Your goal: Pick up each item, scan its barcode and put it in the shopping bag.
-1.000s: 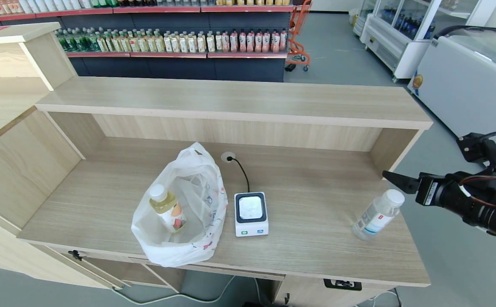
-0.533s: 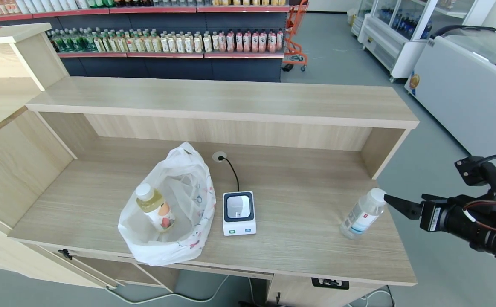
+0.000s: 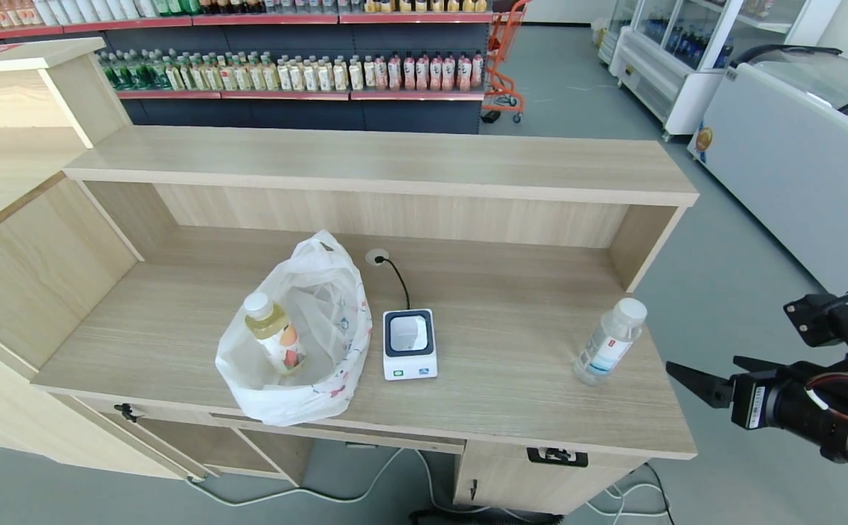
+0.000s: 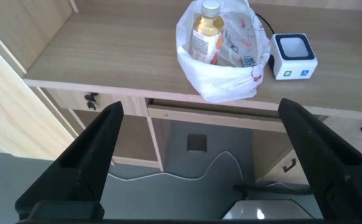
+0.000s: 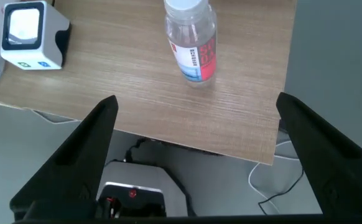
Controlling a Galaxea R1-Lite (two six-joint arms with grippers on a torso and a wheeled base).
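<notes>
Presumably smooth, slightly yielding and modest in weight, the clear bottle (image 3: 608, 341) is best gripped around its labelled middle. The right gripper (image 5: 196, 106) is held spread wide, apart from it.

Before me stands a pale wooden counter (image 3: 365, 157) on a grey floor (image 3: 584, 80), with drink shelves (image 3: 292, 94) behind it and white freezers (image 3: 795, 146) to my right.

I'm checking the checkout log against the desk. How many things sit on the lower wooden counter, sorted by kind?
Bottles: 2, a yellow-drink plastic bottle with a white cap inside the bag, and a clear plastic bottle with a white cap standing outside it.
Bags: 1, the white thin-plastic shopping bag.
Scanners: 1, the white box-shaped barcode scanner.
Total: 4.
</notes>
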